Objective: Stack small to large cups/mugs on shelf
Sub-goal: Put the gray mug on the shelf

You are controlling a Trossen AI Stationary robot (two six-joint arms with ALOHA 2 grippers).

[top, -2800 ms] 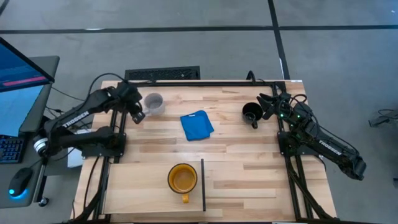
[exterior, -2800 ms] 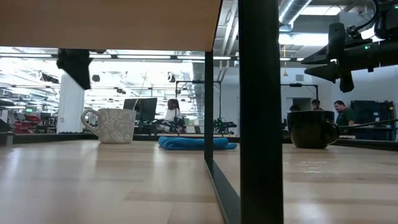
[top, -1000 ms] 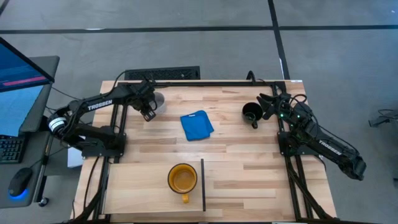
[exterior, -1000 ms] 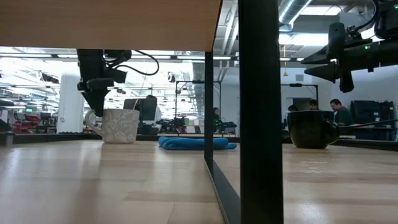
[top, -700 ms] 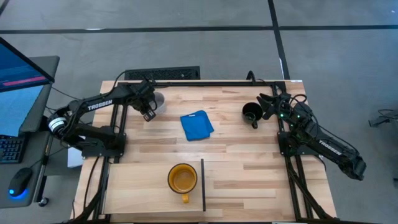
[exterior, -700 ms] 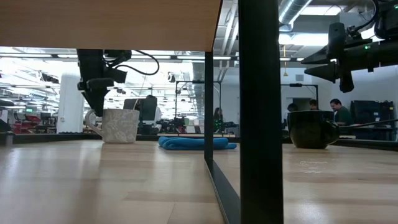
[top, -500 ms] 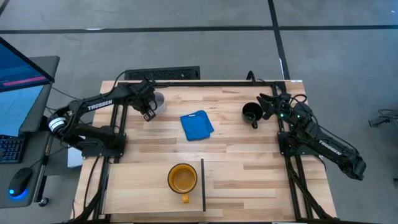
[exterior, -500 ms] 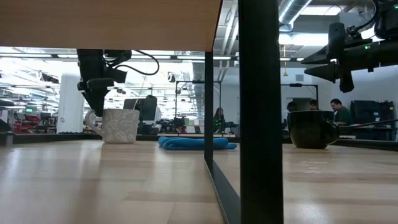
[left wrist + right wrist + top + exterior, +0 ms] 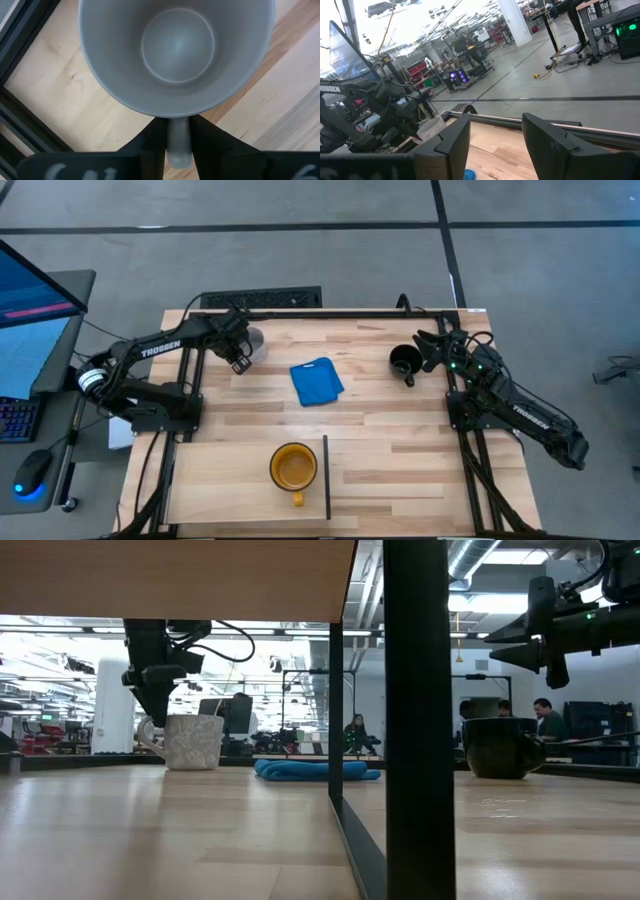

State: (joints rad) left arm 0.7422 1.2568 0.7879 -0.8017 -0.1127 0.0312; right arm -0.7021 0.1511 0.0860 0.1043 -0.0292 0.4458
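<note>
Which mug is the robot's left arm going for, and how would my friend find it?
Find the planked wooden table, then its far left corner. The light grey-white mug stands there, its handle between the left gripper's fingers. Unlike the yellow mug and black mug, it is pale.

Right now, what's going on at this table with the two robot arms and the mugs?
The left gripper is down at the grey-white mug at the table's far left, its fingers on either side of the handle. The right gripper hangs open above the table beside the black mug, holding nothing. The yellow mug already sits on the pale shelf panel, next to its dark divider. A blue cloth lies between the two far mugs. Nothing is stacked yet.
</note>
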